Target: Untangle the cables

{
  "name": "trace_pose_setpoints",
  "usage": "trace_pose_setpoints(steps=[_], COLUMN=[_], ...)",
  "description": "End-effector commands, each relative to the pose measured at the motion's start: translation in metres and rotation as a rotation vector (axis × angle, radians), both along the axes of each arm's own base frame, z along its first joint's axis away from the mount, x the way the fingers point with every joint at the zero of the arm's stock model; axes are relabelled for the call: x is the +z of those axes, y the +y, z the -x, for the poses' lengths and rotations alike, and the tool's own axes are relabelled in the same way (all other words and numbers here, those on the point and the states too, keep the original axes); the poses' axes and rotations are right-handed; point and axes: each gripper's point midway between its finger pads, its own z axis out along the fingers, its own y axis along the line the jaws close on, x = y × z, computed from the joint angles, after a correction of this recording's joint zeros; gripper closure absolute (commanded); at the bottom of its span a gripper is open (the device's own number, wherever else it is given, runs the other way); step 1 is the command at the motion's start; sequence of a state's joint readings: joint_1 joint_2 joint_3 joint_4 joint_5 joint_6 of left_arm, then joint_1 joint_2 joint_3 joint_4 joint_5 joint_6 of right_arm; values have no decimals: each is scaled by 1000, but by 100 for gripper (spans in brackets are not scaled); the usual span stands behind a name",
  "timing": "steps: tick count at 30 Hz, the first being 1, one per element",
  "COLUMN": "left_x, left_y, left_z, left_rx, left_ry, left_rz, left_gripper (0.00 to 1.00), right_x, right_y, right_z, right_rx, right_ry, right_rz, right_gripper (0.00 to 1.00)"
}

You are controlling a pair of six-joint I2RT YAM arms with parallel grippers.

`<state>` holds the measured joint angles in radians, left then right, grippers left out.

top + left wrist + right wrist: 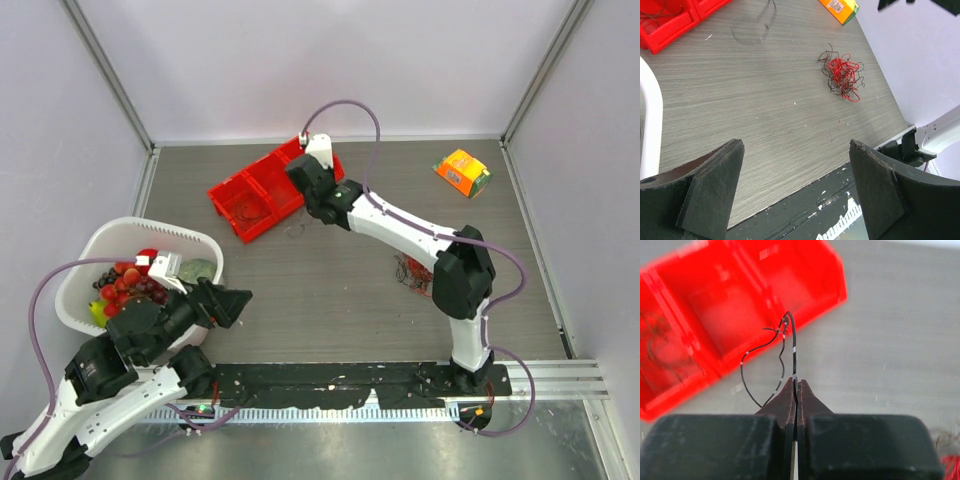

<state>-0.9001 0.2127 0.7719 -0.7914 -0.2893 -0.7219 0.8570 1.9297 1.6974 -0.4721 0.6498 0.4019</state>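
Your red bin (805,285) sat just beyond the right gripper (796,390), with dark strands (657,347) lying in one end compartment, so some sorting looked done. The red-and-dark clump (842,75) lay well ahead of your left gripper (795,185), whose jaws were wide apart on nothing. I'd say most work remained. The right jaws were pinched together on one thin dark wire (790,340) looping off the tips.

Left arm (80,415) and right arm (395,222) have white shells with black joint housings. A thin lilac hose (378,135) loops off each one. Fingers (710,185) are matte black, wedge-shaped, with chipped edges.
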Motion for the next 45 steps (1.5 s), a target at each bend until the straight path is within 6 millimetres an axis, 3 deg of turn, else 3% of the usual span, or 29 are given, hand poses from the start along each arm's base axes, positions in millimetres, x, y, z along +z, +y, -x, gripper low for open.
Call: trace_pose_setpoints(steps=[1,2,3,4,5,6,7,8,9,11,16,19,20,21,22,24,25,27,31,32,33,35,40,42,43,44,45], left_x=[10,9,10,10,10,11,11,12,12,13,14,14,14,13,12,11,11,10,9,8,8,6,5,5,5,5,5], left_y=[8,8,8,9,9,10,11,12,12,15,17,17,17,16,15,14,14,13,12,11,11,9,8,7,7,6,7], left_z=[-1,-1,-1,-1,-1,0,0,0,1,2,4,3,2,2,2,1,0,0,-1,-2,-2,-3,-4,-4,-5,-4,-4], left_rx=[26,29,30,33,34,36,39,42,41,46,51,55,54,54,51,48,51,51,52,50,52,48,45,43,44,43,44], left_ry=[-32,-31,-32,-32,-32,-33,-33,-32,-32,-33,-35,-37,-35,-32,-28,-25,-24,-23,-21,-23,-23,-16,-18,-19,-18,-17,-15], left_rz=[14,11,15,17,20,26,30,33,38,45,58,57,52,48,44,38,34,30,27,28,27,17,16,15,13,10,7], left_gripper=[9,9,9,9,9,9,9,9,9,9,9,9,9,9,9,9,9,9,9,9,9,9,9,9,9,9,9], right_x=[55,48,60,49,58,47,53,41,42,19,6,-18,-15,-30,-26,-39,-42,-43,-12,3,5,18,47,46,31,45,23], right_y=[7,16,22,31,37,47,53,62,65,77,97,107,111,110,114,118,117,116,114,111,110,107,80,70,65,68,66], right_z=[-58,-67,-76,-85,-92,-99,-104,-111,-115,-129,-148,-153,-155,-157,-158,-160,-161,-159,-150,-149,-147,-142,-127,-119,-115,-106,-99], right_rx=[-40,-17,-15,5,15,37,43,50,59,62,85,130,136,144,149,185,187,198,227,226,233,255,202,212,210,266,310], right_ry=[-214,-221,-250,-255,-285,-292,-313,-321,-340,-357,-413,-413,-421,-398,-401,-372,-368,-333,-325,-336,-324,-313,-262,-213,-171,-166,-116], right_rz=[72,72,47,54,37,49,40,37,49,81,80,92,84,103,83,76,78,88,62,50,59,63,65,22,13,-34,-13], right_gripper=[99,99,99,99,99,99,99,99,99,99,99,99,99,99,99,93,77,68,51,48,39,32,29,28,29,29,29])
